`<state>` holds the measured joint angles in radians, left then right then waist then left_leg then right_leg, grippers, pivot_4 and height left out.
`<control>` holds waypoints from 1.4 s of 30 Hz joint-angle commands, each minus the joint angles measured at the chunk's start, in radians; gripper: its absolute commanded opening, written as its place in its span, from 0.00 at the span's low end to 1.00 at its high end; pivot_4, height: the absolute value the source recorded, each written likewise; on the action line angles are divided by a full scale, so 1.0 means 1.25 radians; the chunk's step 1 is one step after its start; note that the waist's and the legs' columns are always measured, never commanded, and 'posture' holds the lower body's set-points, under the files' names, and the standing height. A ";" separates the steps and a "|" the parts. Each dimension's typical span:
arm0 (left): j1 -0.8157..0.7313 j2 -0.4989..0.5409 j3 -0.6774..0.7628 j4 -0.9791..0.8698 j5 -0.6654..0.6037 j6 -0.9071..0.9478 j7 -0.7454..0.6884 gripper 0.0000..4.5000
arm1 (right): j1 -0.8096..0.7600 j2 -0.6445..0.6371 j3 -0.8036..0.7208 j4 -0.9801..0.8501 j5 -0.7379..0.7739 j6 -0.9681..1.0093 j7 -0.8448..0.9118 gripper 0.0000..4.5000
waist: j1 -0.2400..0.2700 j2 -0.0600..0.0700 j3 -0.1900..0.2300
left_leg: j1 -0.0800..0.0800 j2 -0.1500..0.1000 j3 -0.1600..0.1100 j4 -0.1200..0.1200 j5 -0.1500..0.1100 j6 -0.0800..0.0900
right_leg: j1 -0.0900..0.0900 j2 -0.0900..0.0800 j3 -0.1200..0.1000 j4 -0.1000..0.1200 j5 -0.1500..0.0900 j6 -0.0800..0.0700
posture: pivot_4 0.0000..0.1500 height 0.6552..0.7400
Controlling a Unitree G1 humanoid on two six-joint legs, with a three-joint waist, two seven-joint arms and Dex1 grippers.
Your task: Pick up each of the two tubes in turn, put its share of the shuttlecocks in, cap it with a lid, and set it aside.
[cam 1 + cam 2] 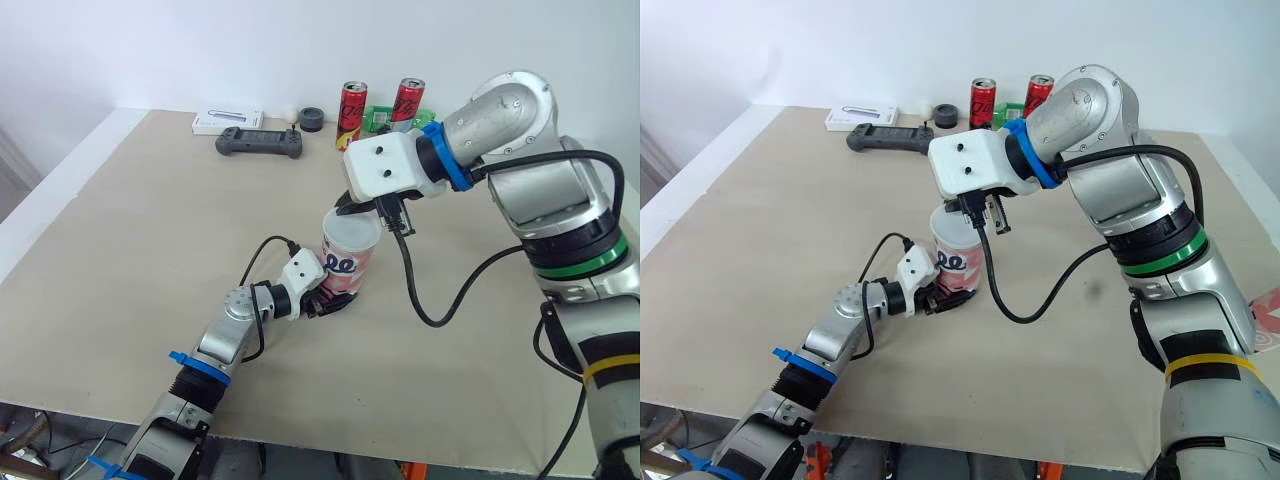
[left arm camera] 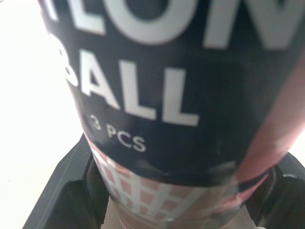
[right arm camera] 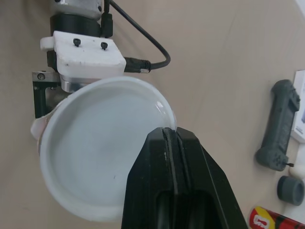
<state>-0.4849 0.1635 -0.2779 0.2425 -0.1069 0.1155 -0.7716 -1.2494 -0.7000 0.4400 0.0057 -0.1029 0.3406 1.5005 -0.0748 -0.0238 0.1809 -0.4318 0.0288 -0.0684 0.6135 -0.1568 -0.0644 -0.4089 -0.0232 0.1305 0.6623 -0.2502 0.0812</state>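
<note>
**Bright, Soft Light All Over**

The room is bright and the light is soft. The table looks pale and evenly lit, and the shadows on it are faint. Beside the tube, in the left wrist view, the background glows plain white. The lid has a small shine at its rim.

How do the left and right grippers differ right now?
The left gripper clamps the tube low on its side; the right gripper presses on the white lid near its rim. The left sits low beside the tube; the right hangs above its top. Only the right is shut.
</note>
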 commanded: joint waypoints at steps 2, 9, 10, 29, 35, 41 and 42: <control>0.002 0.002 -0.003 0.000 0.009 0.011 0.003 0.68 | -0.004 -0.002 0.005 0.013 -0.013 -0.016 0.006 0.01 | 0.000 0.000 0.000 | 0.000 0.000 0.000 0.000 0.000 0.000 | 0.000 0.000 0.000 0.000 0.000 0.000 | 1.00 1.00; 0.003 0.001 -0.004 -0.002 0.009 0.012 0.005 0.68 | -0.006 0.001 0.005 0.024 -0.012 -0.026 0.006 0.01 | 0.000 0.000 0.000 | 0.000 0.000 0.000 0.000 0.000 0.000 | 0.000 0.000 0.000 0.000 0.000 0.000 | 1.00 1.00; 0.004 0.001 -0.004 -0.002 0.009 0.011 0.006 0.68 | -0.008 0.004 0.001 0.024 -0.007 -0.024 0.004 0.01 | 0.000 0.000 0.000 | 0.000 0.000 0.000 0.000 0.000 0.000 | 0.000 0.000 0.000 0.000 0.000 0.000 | 1.00 1.00; -0.003 0.002 -0.004 0.007 0.009 0.006 -0.001 0.68 | -0.012 0.011 -0.048 0.054 0.078 0.029 -0.002 0.01 | 0.000 0.000 0.000 | 0.000 0.000 0.000 0.000 0.000 0.000 | 0.000 0.000 0.000 0.000 0.000 0.000 | 1.00 1.00; 0.000 0.003 -0.004 0.003 0.009 0.008 0.000 0.68 | -0.001 0.015 -0.051 0.085 0.084 0.022 -0.008 0.01 | 0.000 0.000 0.000 | 0.000 0.000 0.000 0.000 0.000 0.000 | 0.000 0.000 0.000 0.000 0.000 0.000 | 1.00 1.00; 0.002 0.003 -0.004 -0.001 0.009 0.009 0.002 0.68 | 0.008 0.013 -0.050 0.098 0.084 0.016 -0.010 0.01 | 0.000 0.000 0.000 | 0.000 0.000 0.000 0.000 0.000 0.000 | 0.000 0.000 0.000 0.000 0.000 0.000 | 1.00 1.00; 0.003 0.003 -0.004 -0.002 0.009 0.010 0.002 0.68 | 0.008 0.013 -0.050 0.099 0.084 0.014 -0.011 0.01 | 0.000 0.000 0.000 | 0.000 0.000 0.000 0.000 0.000 0.000 | 0.000 0.000 0.000 0.000 0.000 0.000 | 1.00 1.00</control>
<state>-0.4860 0.1637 -0.2773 0.2436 -0.1077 0.1163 -0.7716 -1.2316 -0.6771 0.4092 0.1283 -0.0030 0.3683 1.4885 -0.0749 -0.0238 0.1809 -0.4315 0.0288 -0.0686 0.6134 -0.1568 -0.0643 -0.4087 -0.0231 0.1304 0.6623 -0.2502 0.0812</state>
